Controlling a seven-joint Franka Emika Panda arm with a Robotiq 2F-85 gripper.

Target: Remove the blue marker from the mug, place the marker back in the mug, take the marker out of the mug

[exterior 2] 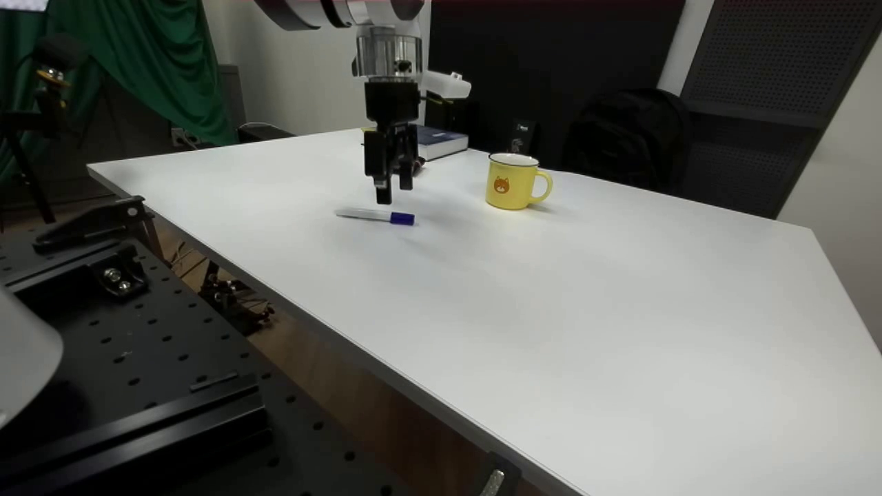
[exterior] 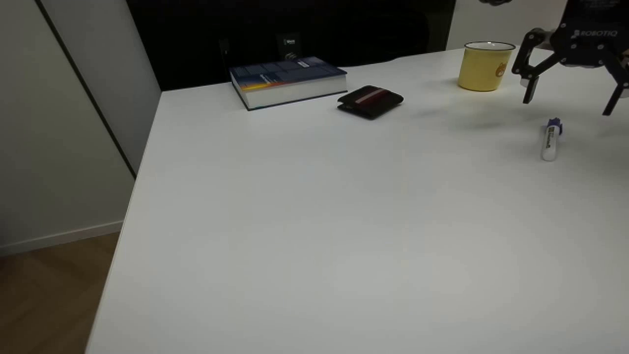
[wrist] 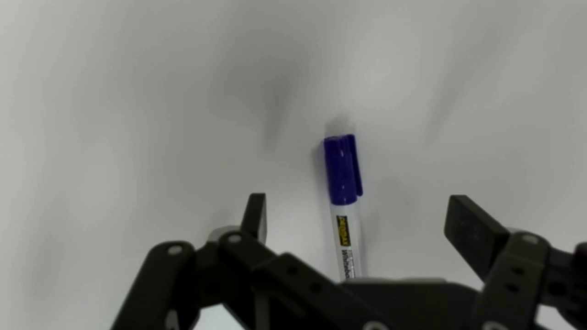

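Blue-capped and white-barrelled, the whiteboard marker (wrist: pixel 345 207) is laid on its side on the white tabletop (exterior: pixel 295 221), well in from the edges, its cap (wrist: pixel 340 174) pointed toward the edge that is backed by a black panel (exterior 2: pixel 551 48). The gripper (exterior: pixel 567 106) is held over the marker and apart from it, and its fingers (wrist: pixel 255 215) are spread wide. In the wrist view, the marker is framed between them; part of the cap is seen beyond the fingertips, while the butt of the barrel is hidden by the gripper's body.

Near the panel-backed edge, apart from the marker, the yellow mug (exterior: pixel 481 69) is stood upright; it is rimmed in a dark line and printed with an animal's face, and its handle (exterior 2: pixel 548 184) is shown in an exterior view. Along the same edge, toward a corner of the tabletop, a thick hardback book (exterior: pixel 295 78) in dark blue is laid flat. A black bifold wallet (exterior: pixel 371 102), crossed by a dark red and a pale stripe, is set just beside the book, between it and the mug. In an exterior view, a black backpack (exterior 2: pixel 627 138) is seen past that edge, and a black perforated plate (exterior 2: pixel 210 341) is seen beside the opposite edge.
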